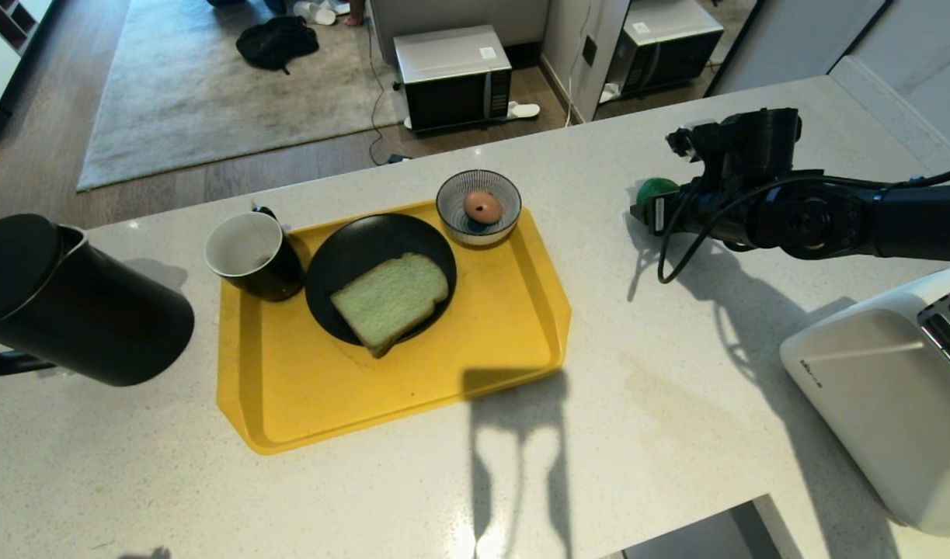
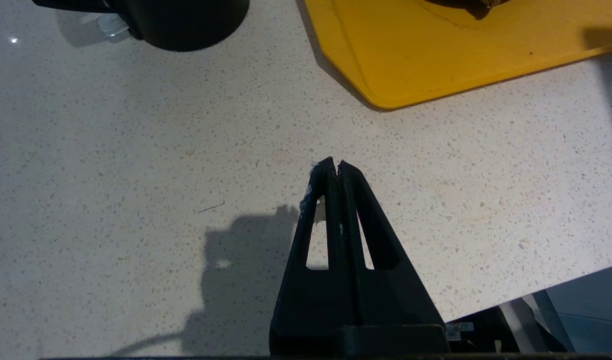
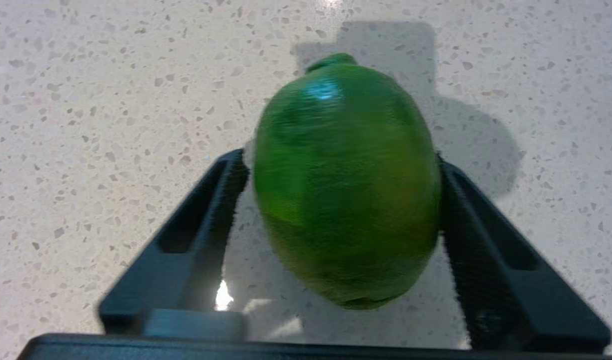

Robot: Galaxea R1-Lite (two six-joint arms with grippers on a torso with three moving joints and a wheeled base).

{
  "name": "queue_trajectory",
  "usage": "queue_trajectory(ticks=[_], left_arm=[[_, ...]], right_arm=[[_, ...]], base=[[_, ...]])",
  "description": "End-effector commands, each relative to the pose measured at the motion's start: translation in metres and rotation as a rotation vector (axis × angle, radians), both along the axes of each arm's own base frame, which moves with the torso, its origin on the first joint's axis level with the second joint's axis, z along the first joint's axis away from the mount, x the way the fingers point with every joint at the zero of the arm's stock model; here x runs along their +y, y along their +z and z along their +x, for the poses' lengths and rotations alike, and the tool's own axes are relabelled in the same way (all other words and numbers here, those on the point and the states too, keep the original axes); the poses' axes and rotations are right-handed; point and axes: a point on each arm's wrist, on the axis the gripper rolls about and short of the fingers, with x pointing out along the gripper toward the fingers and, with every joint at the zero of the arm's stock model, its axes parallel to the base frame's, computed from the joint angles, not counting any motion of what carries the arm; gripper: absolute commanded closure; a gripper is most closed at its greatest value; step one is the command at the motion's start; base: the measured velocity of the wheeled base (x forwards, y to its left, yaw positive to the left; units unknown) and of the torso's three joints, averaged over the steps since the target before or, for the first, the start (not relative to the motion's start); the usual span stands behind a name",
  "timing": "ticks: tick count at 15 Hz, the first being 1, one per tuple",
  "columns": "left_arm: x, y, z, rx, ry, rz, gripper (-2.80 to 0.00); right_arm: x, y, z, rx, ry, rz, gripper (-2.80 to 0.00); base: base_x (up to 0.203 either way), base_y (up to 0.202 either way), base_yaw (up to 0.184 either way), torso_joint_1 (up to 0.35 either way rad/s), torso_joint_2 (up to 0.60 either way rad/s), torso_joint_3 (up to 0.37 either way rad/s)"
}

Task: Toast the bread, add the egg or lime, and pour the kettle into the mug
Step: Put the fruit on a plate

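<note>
Speckled bench (image 1: 676, 404): lime (image 3: 346, 180) at 2 o'clock from yellow tray (image 1: 288, 411), between right pincer (image 3: 341, 165) fingers, both touching, clamp unconfirmed. Risk: round fruit squirts out if squeeze off-centre. Left pincer (image 2: 334, 165) together, idle.

Tray (image 1: 412, 404) at the centre of the bench (image 1: 676, 435). On it: plate (image 1: 342, 264) bearing the bread (image 1: 389, 299); mug (image 1: 253, 256) at the plate's 9 o'clock; bowl (image 1: 451, 210) holding an egg (image 1: 482, 206) at 1 o'clock. Kettle (image 1: 71, 310) at the tray's 9 o'clock; lime (image 1: 657, 189) at 2 o'clock; toaster (image 1: 878, 388) at 3 o'clock.
</note>
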Motion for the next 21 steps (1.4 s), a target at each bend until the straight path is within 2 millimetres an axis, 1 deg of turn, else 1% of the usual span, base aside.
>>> queue_trajectory(ticks=[1, 4, 6, 8, 10, 12, 14, 15, 17, 18, 19, 20, 21], left_arm=[[0.000, 0.000, 0.000, 0.000, 0.000, 0.000, 0.00], [0.000, 0.000, 0.000, 0.001, 0.000, 0.000, 0.00], [0.000, 0.000, 0.000, 0.000, 0.000, 0.000, 0.00], [0.000, 0.000, 0.000, 0.000, 0.000, 0.000, 0.00], [0.000, 0.000, 0.000, 0.000, 0.000, 0.000, 0.00], [0.000, 0.000, 0.000, 0.000, 0.000, 0.000, 0.00], [0.000, 0.000, 0.000, 0.000, 0.000, 0.000, 0.00], [0.000, 0.000, 0.000, 0.000, 0.000, 0.000, 0.00], [0.000, 0.000, 0.000, 0.000, 0.000, 0.000, 0.00], [0.000, 0.000, 0.000, 0.000, 0.000, 0.000, 0.00], [0.000, 0.000, 0.000, 0.000, 0.000, 0.000, 0.00], [0.000, 0.000, 0.000, 0.000, 0.002, 0.000, 0.00], [0.000, 0.000, 0.000, 0.000, 0.000, 0.000, 0.00]], right_arm=[[-0.001, 0.000, 0.000, 0.000, -0.002, -0.001, 0.00], [0.000, -0.001, 0.000, 0.003, 0.009, 0.020, 0.00], [-0.001, 0.003, -0.002, -0.003, 0.014, 0.024, 0.00], [-0.002, 0.015, -0.010, -0.027, 0.017, 0.032, 0.00], [-0.005, 0.032, -0.028, -0.054, 0.030, 0.055, 0.00], [-0.010, 0.047, -0.053, -0.067, 0.041, 0.064, 0.00], [-0.017, 0.060, -0.086, -0.079, 0.042, 0.068, 0.00], [-0.020, 0.067, -0.104, -0.089, 0.041, 0.070, 0.00], [-0.030, 0.074, -0.151, -0.099, 0.040, 0.071, 0.00], [-0.035, 0.073, -0.175, -0.097, 0.042, 0.069, 0.00], [-0.039, 0.067, -0.199, -0.088, 0.046, 0.066, 0.00], [-0.041, 0.060, -0.219, -0.075, 0.057, 0.062, 0.00], [-0.040, 0.053, -0.234, -0.065, 0.076, 0.058, 0.00]], base=[[0.000, 0.000, 0.000, 0.000, 0.00, 0.000], [0.000, 0.000, 0.000, 0.000, 0.00, 0.000], [0.000, 0.000, 0.000, 0.000, 0.00, 0.000], [0.000, 0.000, 0.000, 0.000, 0.00, 0.000], [0.000, 0.000, 0.000, 0.000, 0.00, 0.000], [0.000, 0.000, 0.000, 0.000, 0.00, 0.000], [0.000, 0.000, 0.000, 0.000, 0.00, 0.000], [0.000, 0.000, 0.000, 0.000, 0.00, 0.000], [0.000, 0.000, 0.000, 0.000, 0.00, 0.000], [0.000, 0.000, 0.000, 0.000, 0.00, 0.000], [0.000, 0.000, 0.000, 0.000, 0.00, 0.000], [0.000, 0.000, 0.000, 0.000, 0.00, 0.000], [0.000, 0.000, 0.000, 0.000, 0.00, 0.000]])
